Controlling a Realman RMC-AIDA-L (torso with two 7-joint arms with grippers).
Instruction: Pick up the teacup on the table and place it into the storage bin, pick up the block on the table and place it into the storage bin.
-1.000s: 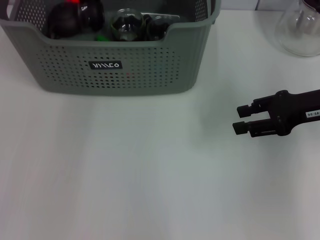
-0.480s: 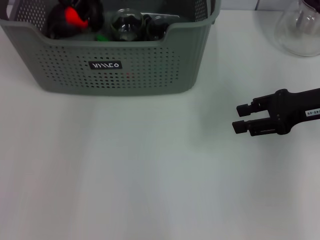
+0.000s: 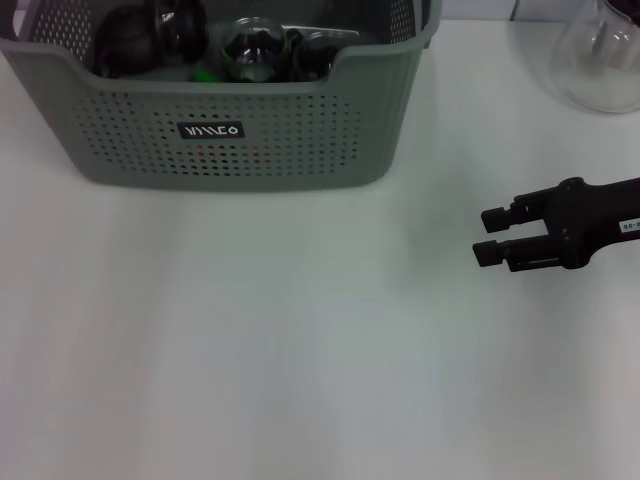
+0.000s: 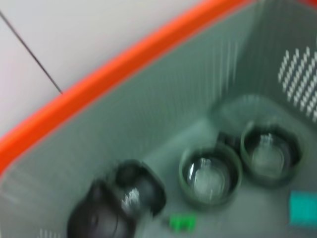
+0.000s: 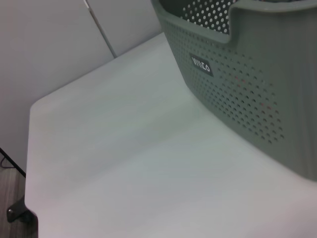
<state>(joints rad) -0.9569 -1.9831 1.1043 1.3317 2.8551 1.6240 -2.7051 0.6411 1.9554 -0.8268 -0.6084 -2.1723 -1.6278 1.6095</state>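
The grey-green storage bin stands at the back left of the table; it also shows in the right wrist view. Inside it lie two clear glass teacups, side by side in the left wrist view, and a small green block, also visible in the left wrist view. The left wrist camera looks down into the bin from above; the left gripper itself does not show. My right gripper is open and empty, low over the table right of the bin, fingers pointing left.
Dark round objects lie in the bin's left part, and a teal thing lies near the cups. A clear glass flask stands at the back right. An orange band runs above the bin's wall.
A red thing that showed among the dark objects in the bin half a second ago no longer shows. My right gripper has drifted slightly to the right.
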